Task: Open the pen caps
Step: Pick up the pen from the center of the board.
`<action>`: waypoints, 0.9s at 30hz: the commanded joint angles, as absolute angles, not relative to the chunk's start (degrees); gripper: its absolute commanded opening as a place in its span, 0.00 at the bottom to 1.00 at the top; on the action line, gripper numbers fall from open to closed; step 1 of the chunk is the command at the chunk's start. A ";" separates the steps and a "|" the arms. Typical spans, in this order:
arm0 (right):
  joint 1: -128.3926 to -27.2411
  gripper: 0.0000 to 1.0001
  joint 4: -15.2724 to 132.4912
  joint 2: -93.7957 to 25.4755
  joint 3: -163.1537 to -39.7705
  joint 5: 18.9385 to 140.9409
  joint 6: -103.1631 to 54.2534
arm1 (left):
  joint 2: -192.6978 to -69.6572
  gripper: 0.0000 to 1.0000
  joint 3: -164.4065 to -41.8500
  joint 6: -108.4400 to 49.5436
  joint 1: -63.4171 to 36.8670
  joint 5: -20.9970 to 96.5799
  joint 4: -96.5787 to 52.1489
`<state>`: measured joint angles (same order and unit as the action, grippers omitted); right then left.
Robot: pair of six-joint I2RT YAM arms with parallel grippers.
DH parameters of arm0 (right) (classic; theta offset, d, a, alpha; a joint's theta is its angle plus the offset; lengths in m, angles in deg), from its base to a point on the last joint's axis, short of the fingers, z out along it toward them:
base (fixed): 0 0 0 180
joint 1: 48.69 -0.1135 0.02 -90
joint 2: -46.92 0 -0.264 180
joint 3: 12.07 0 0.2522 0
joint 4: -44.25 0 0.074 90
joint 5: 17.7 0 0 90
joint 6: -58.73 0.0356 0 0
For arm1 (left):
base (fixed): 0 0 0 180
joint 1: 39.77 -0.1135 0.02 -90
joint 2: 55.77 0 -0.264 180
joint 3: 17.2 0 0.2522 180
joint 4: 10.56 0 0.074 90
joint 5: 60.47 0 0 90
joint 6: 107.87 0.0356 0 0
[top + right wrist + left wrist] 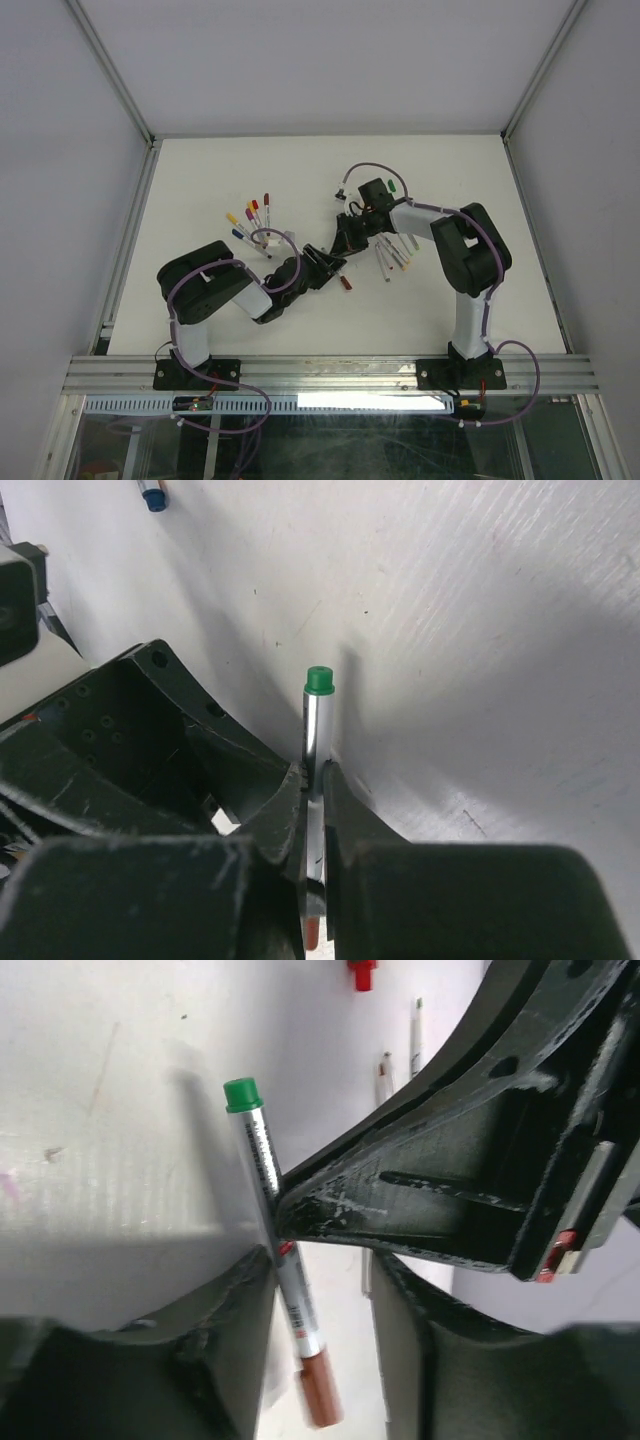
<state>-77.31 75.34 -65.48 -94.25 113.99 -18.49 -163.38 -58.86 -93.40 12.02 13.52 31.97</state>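
A silver pen (268, 1165) with a green end plug (241, 1093) hangs above the table, and its red-brown pen cap (320, 1390) is still on. My right gripper (318, 780) is shut on the barrel mid-length, green end (319, 680) beyond the fingertips, cap (313, 935) behind them. My left gripper (325, 1290) is open around the cap end. The barrel rests against its left finger (235, 1330), with a gap to the right finger (405, 1340). From above, the two grippers (322, 262) (345, 240) meet mid-table, the cap (347, 283) poking out below.
Several capped pens (252, 216) with red, yellow, blue and purple caps lie fanned at the left. Bare white barrels (393, 256) lie under the right arm. A loose green cap (392, 185) and a red cap (362, 972) lie on the white table (200, 180).
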 commanded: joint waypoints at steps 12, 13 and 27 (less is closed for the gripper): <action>-76.11 0.00 71.77 -64.00 -93.33 118.40 -16.43 | -163.33 0.01 -58.23 -91.43 11.64 14.26 29.48; -75.79 0.04 71.73 -63.47 -93.33 118.96 -16.80 | -162.85 0.00 -57.98 -90.64 11.52 14.50 29.69; -67.75 0.45 75.58 -48.31 -92.63 126.28 -29.79 | -150.93 0.00 -54.65 -73.45 8.07 24.70 27.92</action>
<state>-69.77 74.99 -55.47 -92.63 121.42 -22.93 -155.67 -55.30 -81.07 9.85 18.72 27.30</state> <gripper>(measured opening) 0.444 0.130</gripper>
